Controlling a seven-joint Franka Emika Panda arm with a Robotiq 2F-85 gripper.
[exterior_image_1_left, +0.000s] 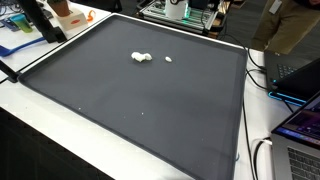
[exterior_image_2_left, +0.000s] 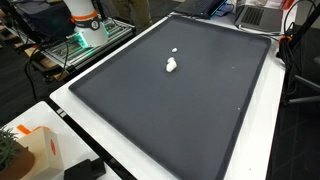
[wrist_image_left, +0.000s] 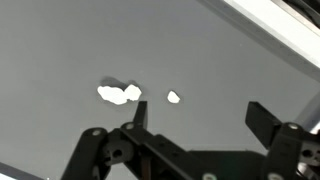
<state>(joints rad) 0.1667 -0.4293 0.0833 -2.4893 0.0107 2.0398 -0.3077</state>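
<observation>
Item: white lump (wrist_image_left: 119, 94) on the dark-matted counter (exterior_image_1_left: 130, 110), with a small white crumb (wrist_image_left: 173, 97) near it at 3 o'clock in the wrist view, not touching. Pincer (wrist_image_left: 200, 115): empty, jaws spread wide, hanging above the mat with the lump toward 10 o'clock of its gap. Handling note: the lump looks light, so centre the gap over it and descend straight, lest a finger nudge it aside.

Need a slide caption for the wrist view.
Open pincer above a grey mat, facing a white lump and smaller white crumb.
</observation>
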